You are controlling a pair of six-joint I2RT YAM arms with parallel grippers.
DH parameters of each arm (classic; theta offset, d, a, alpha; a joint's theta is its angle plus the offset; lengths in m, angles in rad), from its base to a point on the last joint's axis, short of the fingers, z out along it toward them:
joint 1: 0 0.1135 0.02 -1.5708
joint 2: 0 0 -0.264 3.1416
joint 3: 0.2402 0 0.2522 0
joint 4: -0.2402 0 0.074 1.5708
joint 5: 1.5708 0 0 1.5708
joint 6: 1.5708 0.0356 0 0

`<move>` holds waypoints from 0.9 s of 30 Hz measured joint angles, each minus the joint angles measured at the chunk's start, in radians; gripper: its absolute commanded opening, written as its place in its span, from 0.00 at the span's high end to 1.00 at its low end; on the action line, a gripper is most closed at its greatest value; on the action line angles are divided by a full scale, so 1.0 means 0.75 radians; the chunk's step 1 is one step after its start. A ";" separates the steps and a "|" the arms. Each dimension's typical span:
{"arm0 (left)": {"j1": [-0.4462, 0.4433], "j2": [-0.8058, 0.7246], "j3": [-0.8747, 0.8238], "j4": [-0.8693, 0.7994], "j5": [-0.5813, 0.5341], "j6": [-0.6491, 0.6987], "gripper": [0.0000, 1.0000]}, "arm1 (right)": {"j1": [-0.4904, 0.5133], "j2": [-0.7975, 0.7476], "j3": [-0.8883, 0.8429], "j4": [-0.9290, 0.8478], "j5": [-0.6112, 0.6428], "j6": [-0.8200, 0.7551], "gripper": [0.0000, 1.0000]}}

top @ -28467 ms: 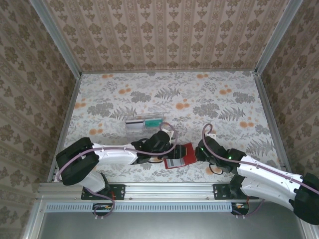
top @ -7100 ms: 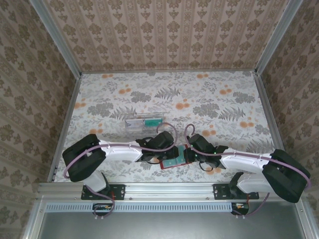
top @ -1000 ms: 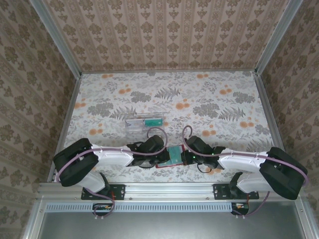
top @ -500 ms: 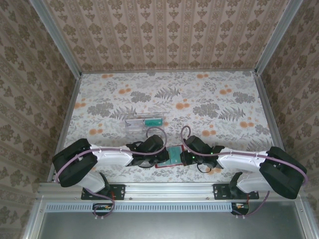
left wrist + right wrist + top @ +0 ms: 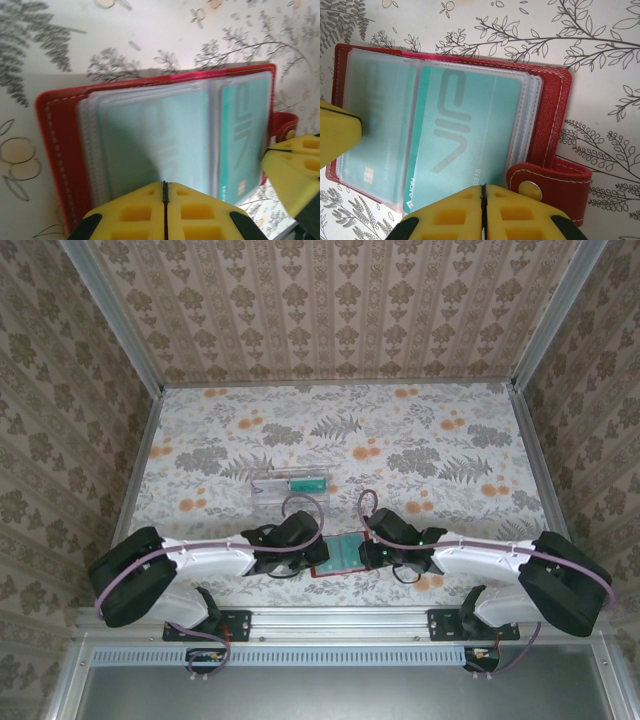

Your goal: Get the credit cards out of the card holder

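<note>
The red card holder (image 5: 343, 552) lies open near the table's front edge, between my two grippers. Clear sleeves inside it hold teal credit cards (image 5: 465, 140). One card sits straight in the right-hand page, inside its sleeve. Another card (image 5: 380, 115) fills the left-hand page. My right gripper (image 5: 482, 189) is slightly open, with its tips resting on the right-hand card's near edge beside the snap strap (image 5: 555, 185). My left gripper (image 5: 164, 186) is shut, its tips pressing down on the left page's sleeve (image 5: 150, 135).
A clear plastic tray (image 5: 270, 490) stands just beyond the holder, with a teal card (image 5: 305, 483) lying in it. Patterned walls enclose the floral table on three sides. Both arms crowd the front strip.
The left arm's elbow has swung down and to the left, and both wrists have moved to the left. The holder stays open between the grippers.
</note>
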 measured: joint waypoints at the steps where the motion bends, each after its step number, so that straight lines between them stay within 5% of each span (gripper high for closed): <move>1: 0.000 0.002 -0.006 0.004 0.001 0.000 0.92 | 0.001 0.010 0.003 0.000 0.000 0.000 0.89; 27: -0.001 -0.082 -0.014 0.000 -0.029 0.000 0.91 | 0.035 0.092 0.037 0.087 0.007 0.033 0.89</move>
